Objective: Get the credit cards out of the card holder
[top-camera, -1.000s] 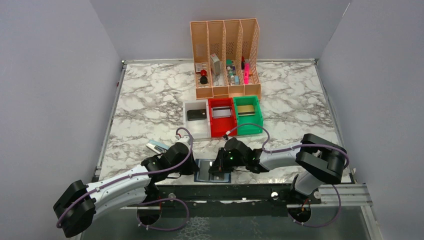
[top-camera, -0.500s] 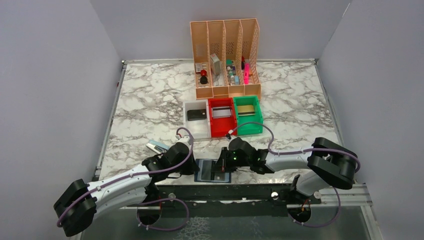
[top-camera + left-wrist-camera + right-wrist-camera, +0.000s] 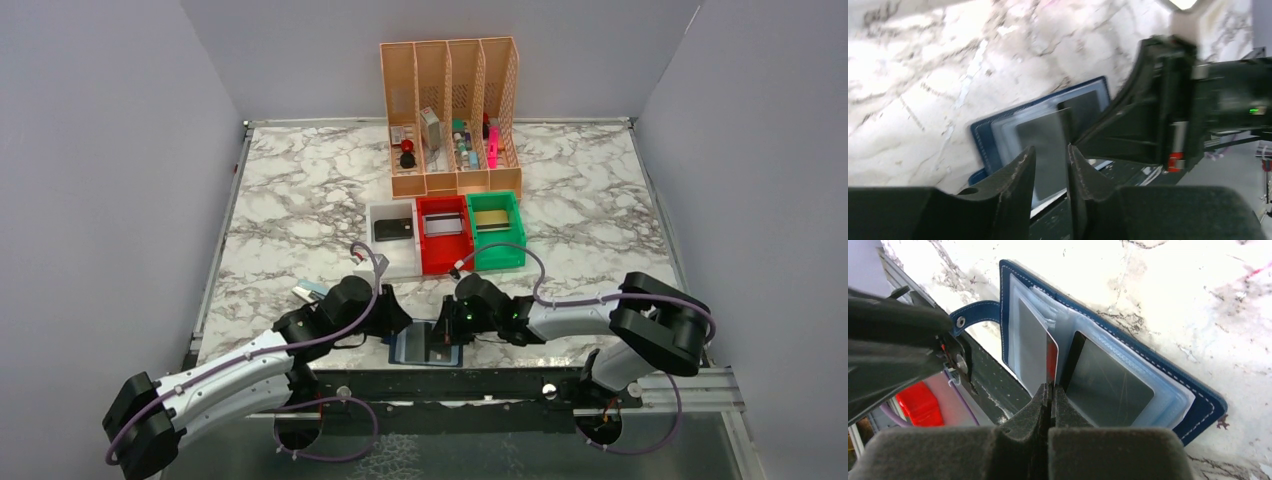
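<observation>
- At the lower centre of the overhead view, hard against the table's near edge, the card holder (image 3: 1205, 415) is laid open and flat, so that its clear pockets face up and can be reached from above.
- A grey credit card (image 3: 1032, 345) is tilted up out of the left pocket, its edge clamped between the pinched-together jaws of the right gripper (image 3: 1050, 390). This is judged a drawing-out grip.
- A dark card (image 3: 1110, 385) is seen lying in the right-hand pocket, not yet taken.
- The left gripper (image 3: 1048, 155) is held just over the holder with its jaws a little apart and nothing between them. It is probably placed there to steady the wallet.
- In the middle of the overhead view, a black card (image 3: 394, 229), a silver one (image 3: 443, 225) and a gold one (image 3: 490, 219) are lain singly in the white, red and green bins, apparently as sorted drop-offs.
- The surface is a white, grey-veined marble-patterned table (image 3: 300, 190). An orange file rack (image 3: 452, 110) is stood at its far side, and plain grey walls enclose it.
</observation>
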You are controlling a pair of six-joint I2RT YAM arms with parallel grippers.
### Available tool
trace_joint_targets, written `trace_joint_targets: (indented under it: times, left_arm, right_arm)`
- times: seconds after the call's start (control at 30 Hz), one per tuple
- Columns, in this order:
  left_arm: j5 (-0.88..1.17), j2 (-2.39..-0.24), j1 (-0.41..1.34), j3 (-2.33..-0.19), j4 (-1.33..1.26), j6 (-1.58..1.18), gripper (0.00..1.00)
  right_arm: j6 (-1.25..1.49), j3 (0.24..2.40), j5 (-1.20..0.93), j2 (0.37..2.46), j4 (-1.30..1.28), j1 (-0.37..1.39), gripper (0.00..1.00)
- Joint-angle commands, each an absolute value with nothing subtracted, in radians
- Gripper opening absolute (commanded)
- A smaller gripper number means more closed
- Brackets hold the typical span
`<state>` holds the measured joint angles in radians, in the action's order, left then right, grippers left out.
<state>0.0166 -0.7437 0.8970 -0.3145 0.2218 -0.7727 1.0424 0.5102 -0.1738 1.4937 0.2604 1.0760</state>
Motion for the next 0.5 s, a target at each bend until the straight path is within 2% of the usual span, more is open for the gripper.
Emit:
trace_joint_targets:
  times: [0.0,0.13,0.3,0.47]
  left_arm:
    - [0.104,-0.755,0.902,-0.347,0.120,-0.733,0.33]
    - [0.143,-0.840,0.904,-0.335,0.085,-0.760,0.32]
    - [0.069,-0.889,0.912,-0.288,0.087,-0.832,0.24]
    - [0.028,-0.972,0.919,-0.285,0.119,-0.833,0.20]
  right_arm:
    - [1.017,0.546,-0.170,1.548,0.221,1.066,0.01]
    - [1.023,0.551,-0.168,1.561,0.226,1.063,0.01]
    - [1.030,0.540,-0.178,1.555,0.248,1.060,0.01]
    - [1.030,0.529,-0.178,1.528,0.242,1.056,0.01]
